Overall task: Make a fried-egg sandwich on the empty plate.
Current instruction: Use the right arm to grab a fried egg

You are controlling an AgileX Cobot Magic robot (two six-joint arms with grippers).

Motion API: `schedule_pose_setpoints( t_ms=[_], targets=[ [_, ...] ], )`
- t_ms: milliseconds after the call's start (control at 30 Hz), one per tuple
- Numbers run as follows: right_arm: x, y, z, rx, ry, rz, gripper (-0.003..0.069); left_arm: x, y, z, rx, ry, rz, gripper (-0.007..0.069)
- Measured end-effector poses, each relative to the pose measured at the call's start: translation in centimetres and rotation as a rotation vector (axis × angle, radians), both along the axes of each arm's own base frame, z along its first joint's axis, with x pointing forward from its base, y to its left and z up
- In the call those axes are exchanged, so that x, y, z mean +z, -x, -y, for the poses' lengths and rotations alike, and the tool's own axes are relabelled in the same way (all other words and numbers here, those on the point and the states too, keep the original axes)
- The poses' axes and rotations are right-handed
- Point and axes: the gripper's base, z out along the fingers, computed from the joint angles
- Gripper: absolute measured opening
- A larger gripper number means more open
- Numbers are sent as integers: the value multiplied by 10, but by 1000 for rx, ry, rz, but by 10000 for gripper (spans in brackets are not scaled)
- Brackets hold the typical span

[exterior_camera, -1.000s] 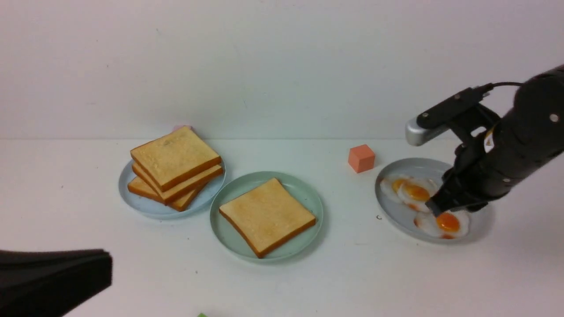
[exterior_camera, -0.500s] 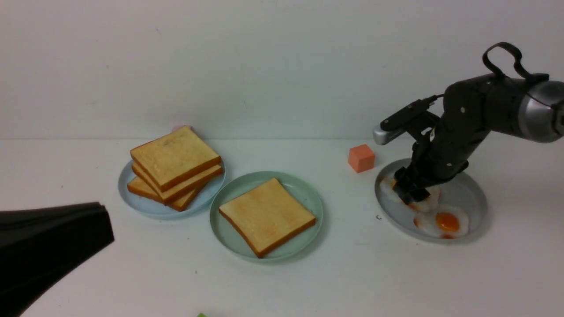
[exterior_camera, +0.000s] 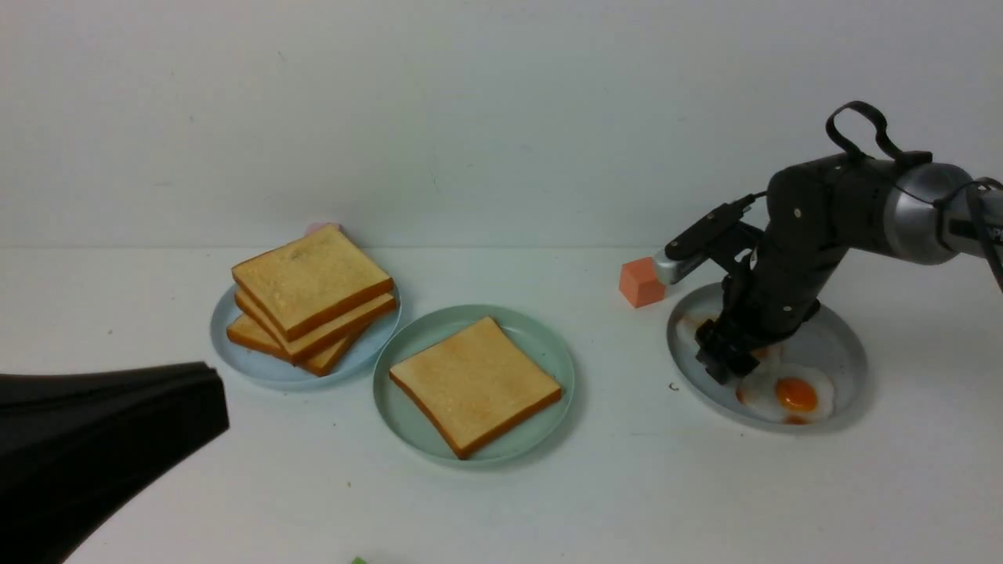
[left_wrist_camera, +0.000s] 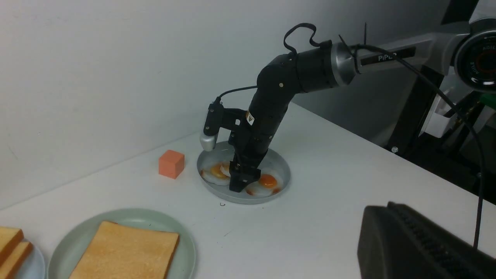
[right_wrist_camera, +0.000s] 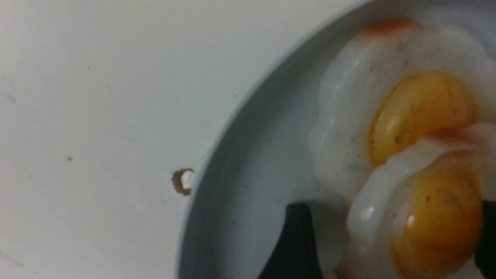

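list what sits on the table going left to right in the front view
light blue plate with a stack of toast → mint-green plate with one toast slice → orange cube → grey plate with fried eggs

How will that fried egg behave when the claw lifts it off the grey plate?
Probably slippery: the fried egg has a glossy, smooth white. It looks thin and moulded, so likely light and perhaps bendy. It overlaps a second egg, which the open right gripper might nudge on the grey plate.
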Motion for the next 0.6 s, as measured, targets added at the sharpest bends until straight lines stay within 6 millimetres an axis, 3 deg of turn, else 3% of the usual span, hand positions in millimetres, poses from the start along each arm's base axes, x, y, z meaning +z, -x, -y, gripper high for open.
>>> schedule_pose_setpoints(
  t_ms=[200,267,400,500,567,600],
  targets=[
    [-1,-1,4,-34,41,14,524,0,0,0,1,-2,3,-13],
    [0,-2,6,-39,61,17,454,0,0,0,1,-2,4,-13],
    [2,-1,8,-37,79,18,436,0,0,0,1,-3,3,-13],
    [11,1,9,-37,84,25,347,0,-1,1,1,-4,2,-13],
    [25,3,11,-33,92,51,169,0,0,1,1,-4,2,-13],
    [26,3,11,-33,92,54,154,0,0,1,1,-4,2,-13]
  ],
)
